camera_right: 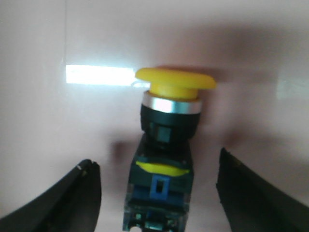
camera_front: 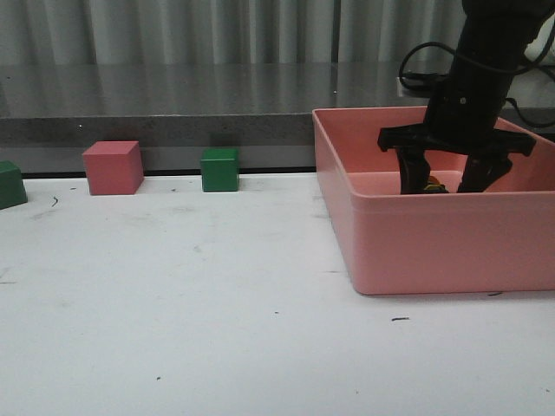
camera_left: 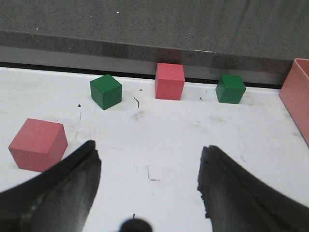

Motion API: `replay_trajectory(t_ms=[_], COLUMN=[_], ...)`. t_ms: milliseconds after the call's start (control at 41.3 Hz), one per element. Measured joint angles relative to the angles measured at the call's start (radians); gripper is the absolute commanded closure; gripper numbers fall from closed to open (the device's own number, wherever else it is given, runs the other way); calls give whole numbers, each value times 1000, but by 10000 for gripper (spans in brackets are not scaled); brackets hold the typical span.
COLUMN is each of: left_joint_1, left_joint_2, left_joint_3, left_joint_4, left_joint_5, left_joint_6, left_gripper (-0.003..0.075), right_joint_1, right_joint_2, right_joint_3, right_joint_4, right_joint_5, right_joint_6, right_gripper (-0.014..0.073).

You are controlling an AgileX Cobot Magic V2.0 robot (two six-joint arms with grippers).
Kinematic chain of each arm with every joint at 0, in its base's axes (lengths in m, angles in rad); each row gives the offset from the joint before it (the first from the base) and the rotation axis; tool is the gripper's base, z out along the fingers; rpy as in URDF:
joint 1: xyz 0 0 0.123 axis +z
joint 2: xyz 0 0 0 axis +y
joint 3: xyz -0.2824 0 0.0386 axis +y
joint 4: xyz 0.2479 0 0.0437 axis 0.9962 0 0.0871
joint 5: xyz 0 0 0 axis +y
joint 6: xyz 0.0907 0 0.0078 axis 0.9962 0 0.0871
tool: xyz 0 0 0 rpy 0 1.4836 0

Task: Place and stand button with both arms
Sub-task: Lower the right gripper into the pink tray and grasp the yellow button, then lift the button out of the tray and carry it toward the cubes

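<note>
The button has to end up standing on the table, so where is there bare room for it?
The white table lies bare before the pink cube and green cube, left of the pink bin. Crowded: the bin, holding the right gripper and button.

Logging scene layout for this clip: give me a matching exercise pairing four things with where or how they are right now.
Things:
1. button
2. right gripper
3. left gripper
4. pink cube nearest the bin

Places or states:
A. open, over bare white table, nothing between its fingers
B. on the table near the back edge, left of a green cube
C. lying inside the pink bin, yellow cap away from the fingers
D. lowered into the bin, fingers open either side of the button

Pairs: 1-C, 2-D, 3-A, 4-B
</note>
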Motion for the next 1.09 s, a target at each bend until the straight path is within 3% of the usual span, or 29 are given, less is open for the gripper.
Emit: replay_trajectory(t_ms=[121, 193, 750, 1088], left_joint_1=[0, 0, 0, 0], left_joint_2=[0, 0, 0, 0], left_joint_3=[0, 0, 0, 0], left_joint_4=[0, 0, 0, 0], left_joint_5=[0, 0, 0, -2], left_joint_6=[0, 0, 0, 0], left_gripper=[283, 283, 283, 283], right_joint_1=[0, 0, 22, 219], right_joint_2=[11, 11, -87, -247], right_joint_3=[-2, -4, -57, -57], right_joint_4=[6, 12, 25, 59], right_joint_5=[1, 3, 123, 141], right_joint_6=[0, 0, 3, 72], right_gripper=[302, 361, 367, 367])
